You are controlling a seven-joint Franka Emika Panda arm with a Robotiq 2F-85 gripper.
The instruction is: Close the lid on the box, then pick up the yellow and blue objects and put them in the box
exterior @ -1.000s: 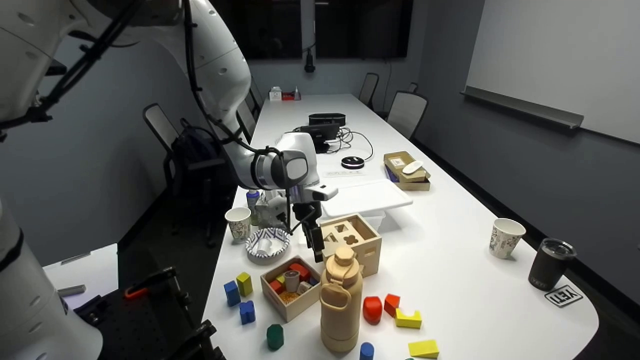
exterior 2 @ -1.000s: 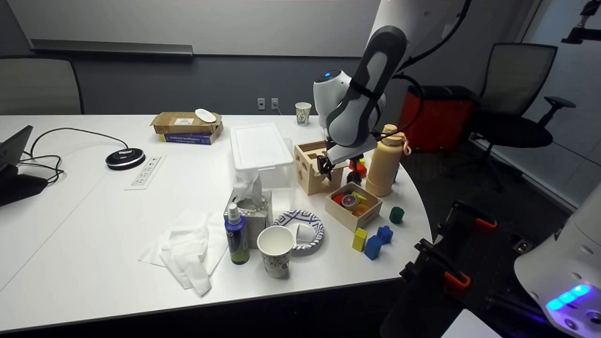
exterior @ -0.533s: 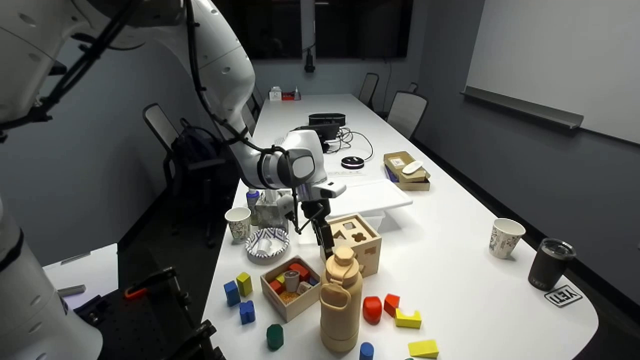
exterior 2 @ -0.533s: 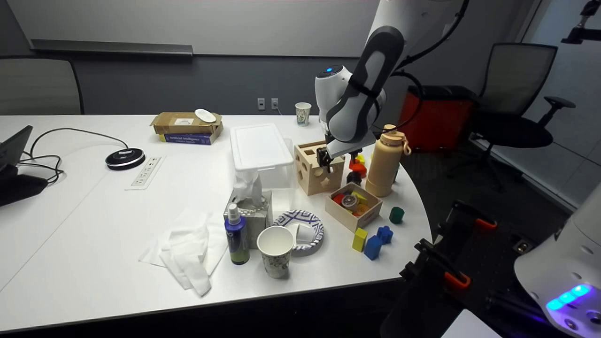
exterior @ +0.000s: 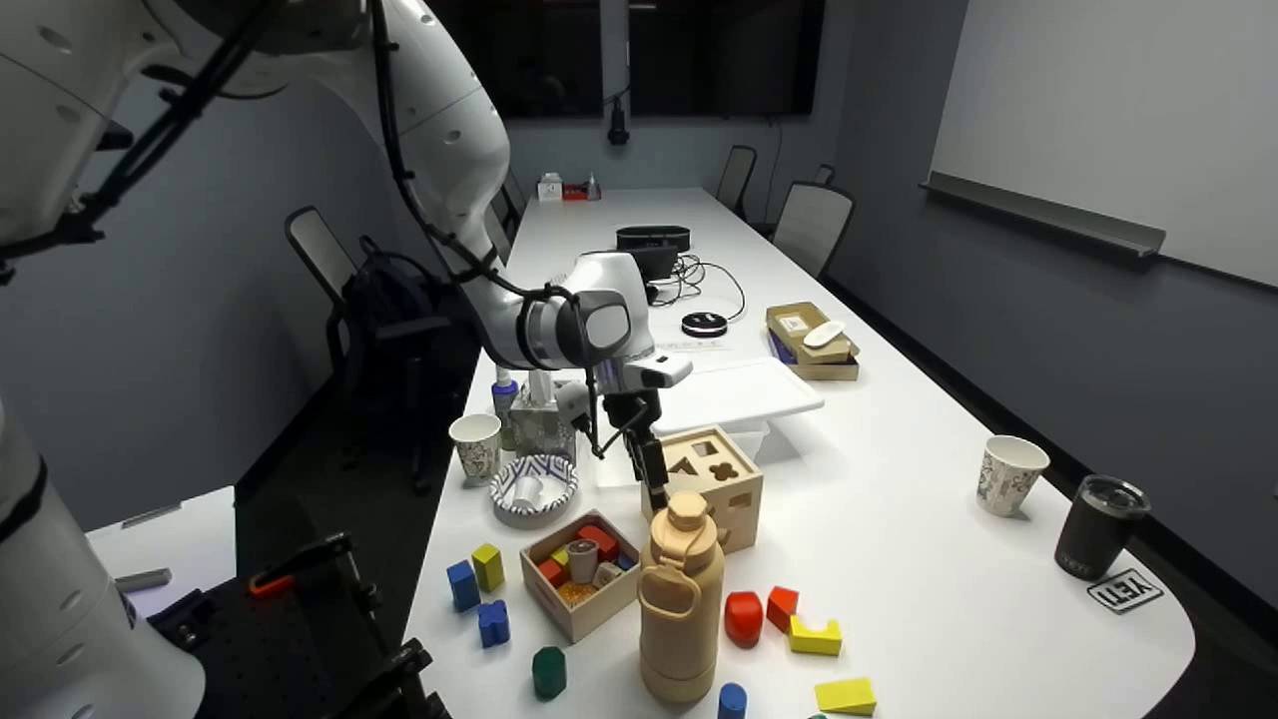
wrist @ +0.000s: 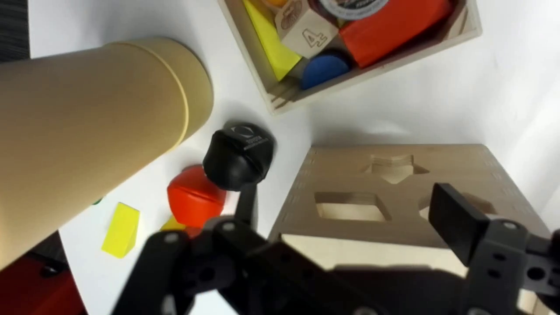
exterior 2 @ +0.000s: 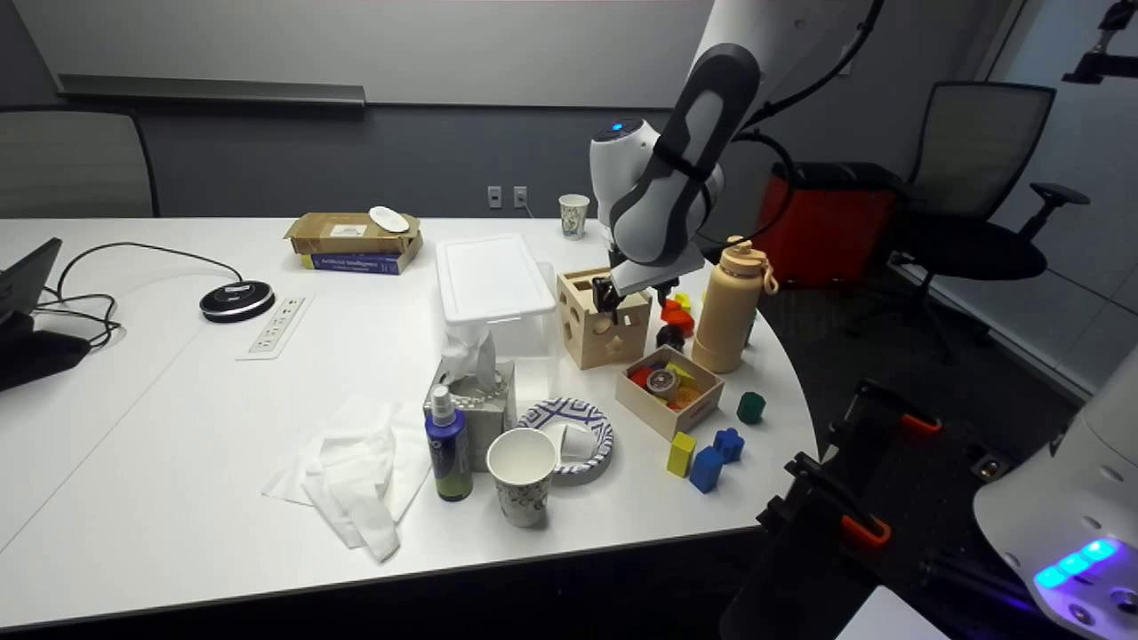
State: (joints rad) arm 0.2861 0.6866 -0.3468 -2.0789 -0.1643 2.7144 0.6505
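Closing step looks about done — lid [exterior: 704, 467] seems on the box [exterior: 739, 524], far side of the bottle [exterior: 689, 629], gripper [wrist: 345, 208] spread wide, holding nothing. Next it'd likely want the near-left yellow block [exterior: 488, 568]

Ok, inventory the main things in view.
Box: one, pale wood, on table
Lid: one, pale wood, atop box
Tray: one, pale wood, near box
Yellow blocks: three loose, yellow, table
Blue blocks: three loose, blue, table
Red pieces: two loose, red, table
Green blocks: at least two, green, table
Bottle: one, tan, near tray
Paper cups: two, patterned white, table
Bowl: one, blue-patterned white, table
Tub: one, clear, near box
Arm: one, white, above table
Gripper: one, black, open, near box
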